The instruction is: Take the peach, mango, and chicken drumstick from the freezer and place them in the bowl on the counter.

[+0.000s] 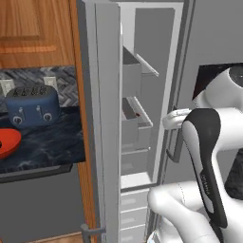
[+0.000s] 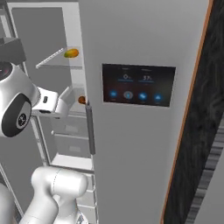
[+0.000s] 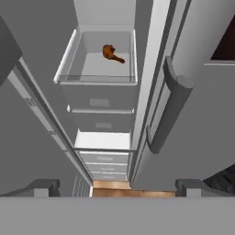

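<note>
The freezer (image 1: 152, 42) stands open, its long grey door (image 1: 108, 95) swung out to the left. In the hand view the reddish-brown chicken drumstick (image 3: 111, 53) lies on a clear-fronted shelf. My gripper (image 3: 117, 188) is open and empty, well short of that shelf. In the right base view the gripper (image 2: 65, 101) is still outside, in front of the open freezer. An oval yellow-green fruit, the mango (image 2: 71, 53), rests on the clear shelf above. The peach is out of view. The red-orange bowl (image 1: 7, 142) sits on the dark counter (image 1: 52, 142) at the far left.
A blue toaster (image 1: 32, 105) stands behind the bowl. The wider grey door with the screen (image 2: 139, 85) is closed right of the freezer, its handle (image 3: 167, 110) close beside my hand. Grey drawers (image 3: 103, 121) fill the freezer below the drumstick's shelf.
</note>
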